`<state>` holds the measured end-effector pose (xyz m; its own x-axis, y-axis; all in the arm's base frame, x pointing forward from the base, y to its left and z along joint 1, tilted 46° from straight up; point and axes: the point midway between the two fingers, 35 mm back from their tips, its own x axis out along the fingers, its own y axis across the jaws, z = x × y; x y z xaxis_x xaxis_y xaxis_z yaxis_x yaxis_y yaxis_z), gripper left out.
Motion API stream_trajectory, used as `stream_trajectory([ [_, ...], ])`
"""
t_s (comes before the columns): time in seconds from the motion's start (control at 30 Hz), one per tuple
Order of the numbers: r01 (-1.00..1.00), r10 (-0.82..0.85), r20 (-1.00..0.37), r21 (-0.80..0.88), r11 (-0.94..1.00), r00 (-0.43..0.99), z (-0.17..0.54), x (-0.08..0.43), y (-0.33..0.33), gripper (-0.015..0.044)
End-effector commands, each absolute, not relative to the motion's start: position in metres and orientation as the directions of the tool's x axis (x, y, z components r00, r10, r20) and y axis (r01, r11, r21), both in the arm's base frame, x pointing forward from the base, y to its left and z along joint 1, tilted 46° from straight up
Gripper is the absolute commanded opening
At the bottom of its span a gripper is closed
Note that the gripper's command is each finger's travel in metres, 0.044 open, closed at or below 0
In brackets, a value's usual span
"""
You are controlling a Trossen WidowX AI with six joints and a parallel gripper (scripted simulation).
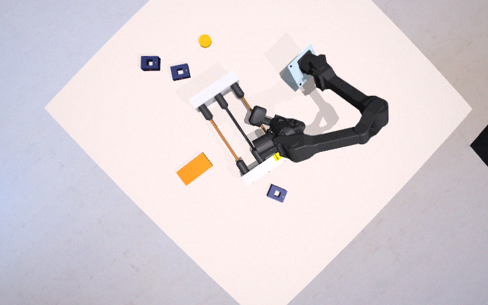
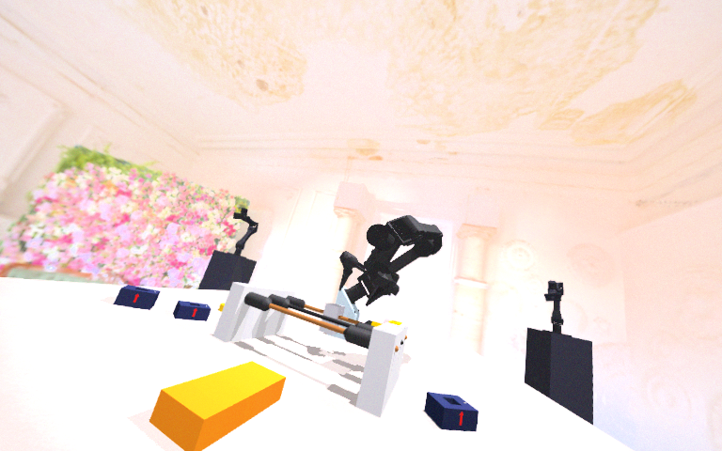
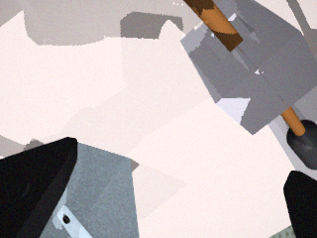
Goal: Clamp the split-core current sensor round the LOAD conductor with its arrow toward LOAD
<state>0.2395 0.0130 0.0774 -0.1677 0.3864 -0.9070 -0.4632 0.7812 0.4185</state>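
The pale grey sensor (image 2: 333, 311) (image 3: 228, 74) sits on the outer copper conductor (image 1: 246, 102) (image 3: 293, 120), which passes through it. In the top view the sensor is hidden under a finger. Its arrow does not show, and I cannot tell whether it is latched. A yellow marker (image 1: 277, 156) (image 2: 393, 322) with small black print is on the near end block. My gripper (image 1: 260, 130) (image 3: 185, 166) is wide open and empty, above and beside the sensor. In the wrist view the sensor lies beyond the fingertips, up and to the right, not between them.
The rack's white end blocks (image 1: 214, 89) (image 2: 382, 368) carry two more rods. A light-blue angled mount (image 1: 293, 75) holds the arm's base. Navy blocks (image 1: 150, 63) (image 1: 180, 72) (image 1: 277, 192), an orange block (image 1: 194, 168) (image 2: 219, 391) and a yellow disc (image 1: 204, 40) stand around the rack.
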Motion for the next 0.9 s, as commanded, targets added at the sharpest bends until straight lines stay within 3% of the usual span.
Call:
stream_trajectory([
  [0.0,-0.856,0.637,-0.768,0.371,0.359,-0.066,0.071,0.264,-0.023,0.0440],
  [0.3,-0.981,0.715,-0.699,0.128,0.144,0.014,0.068,0.271,-0.041,0.0440],
  [0.87,-0.983,0.717,-0.697,0.119,0.138,0.016,0.068,0.272,-0.042,0.0440],
])
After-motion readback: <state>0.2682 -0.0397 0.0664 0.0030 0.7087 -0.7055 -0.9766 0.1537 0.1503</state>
